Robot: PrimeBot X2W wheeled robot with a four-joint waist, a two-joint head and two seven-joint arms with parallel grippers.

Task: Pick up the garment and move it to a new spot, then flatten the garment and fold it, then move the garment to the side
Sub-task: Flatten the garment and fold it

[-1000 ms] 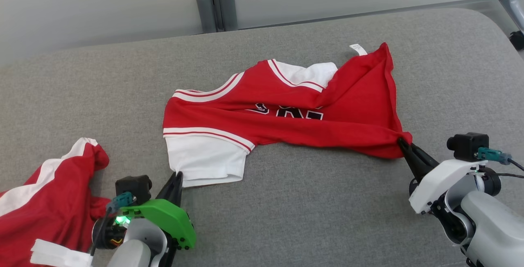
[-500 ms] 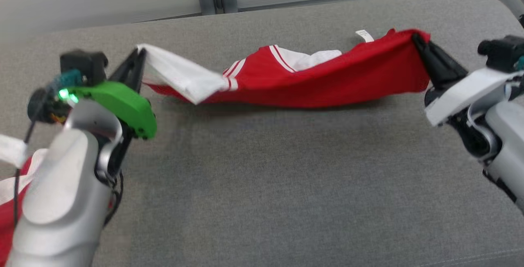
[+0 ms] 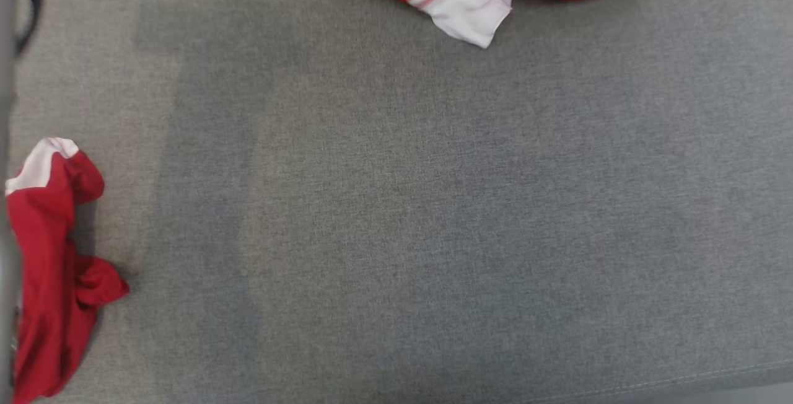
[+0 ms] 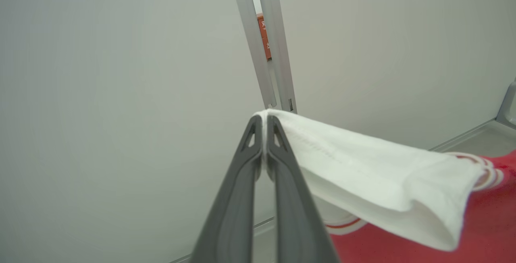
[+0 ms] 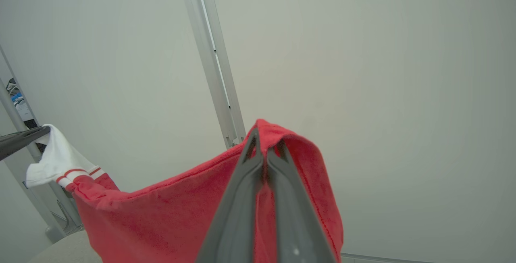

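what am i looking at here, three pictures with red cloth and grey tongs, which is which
This is a two-armed robot handling clothes. The top-down picture comes from a camera on its head, looking at a grey padded surface. The other two come from cameras on its wrists, each looking along that arm's own pincer. The left pincer is shut on the white sleeve of a red and white jersey; the right pincer is shut on its red edge. The jersey is held up between both arms; part of it shows at the head picture's top. A second red and white garment lies crumpled at the surface's left.
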